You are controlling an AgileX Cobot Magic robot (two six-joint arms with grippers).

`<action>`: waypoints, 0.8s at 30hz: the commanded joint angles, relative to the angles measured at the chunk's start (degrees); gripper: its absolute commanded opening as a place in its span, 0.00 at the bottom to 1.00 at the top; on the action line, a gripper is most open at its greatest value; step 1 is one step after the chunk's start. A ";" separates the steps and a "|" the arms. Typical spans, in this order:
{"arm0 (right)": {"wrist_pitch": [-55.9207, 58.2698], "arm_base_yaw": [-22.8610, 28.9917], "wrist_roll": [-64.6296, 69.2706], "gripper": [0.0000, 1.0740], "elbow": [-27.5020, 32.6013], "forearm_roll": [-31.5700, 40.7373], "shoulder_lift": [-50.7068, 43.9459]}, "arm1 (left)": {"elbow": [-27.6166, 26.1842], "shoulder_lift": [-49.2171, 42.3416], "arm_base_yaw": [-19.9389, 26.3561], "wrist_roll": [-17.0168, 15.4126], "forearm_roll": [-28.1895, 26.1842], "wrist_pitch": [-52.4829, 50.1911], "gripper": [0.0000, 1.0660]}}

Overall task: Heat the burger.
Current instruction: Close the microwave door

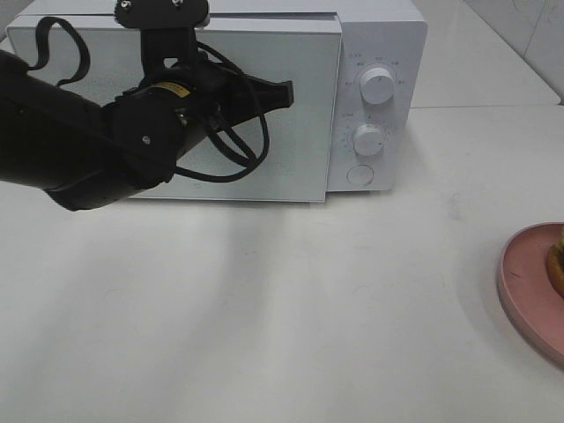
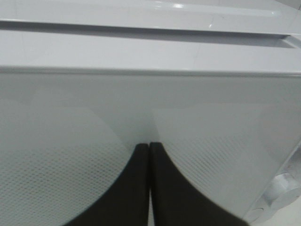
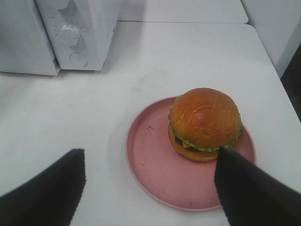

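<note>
The burger [image 3: 204, 122], golden bun over green lettuce, sits on a round pink plate [image 3: 155, 165]; in the high view only a sliver of burger [image 1: 556, 260] and the plate [image 1: 529, 282] show at the right edge. My right gripper [image 3: 150, 181] hovers open over the plate, short of the burger, with nothing between its fingers. My left gripper [image 1: 284, 94] is shut and empty, its tips [image 2: 149, 147] close against the glass door of the white microwave [image 1: 264, 115], near the door's right edge. The door is slightly ajar.
The microwave's control panel carries two dials [image 1: 378, 85] [image 1: 368, 139] and a round button [image 1: 359, 174]. White tabletop [image 1: 308, 300] spreads in front. A tiled wall stands behind at the right.
</note>
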 commanded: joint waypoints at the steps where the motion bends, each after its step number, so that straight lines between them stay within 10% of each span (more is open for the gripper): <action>1: 0.11 -0.34 -0.23 0.69 0.11 -0.11 -1.89 | -3.84 1.66 0.29 0.29 -0.57 -1.38 0.00; 24: 0.11 -0.17 -0.23 0.69 0.11 -0.06 -1.89 | -9.57 4.24 1.15 7.96 -7.39 3.15 0.00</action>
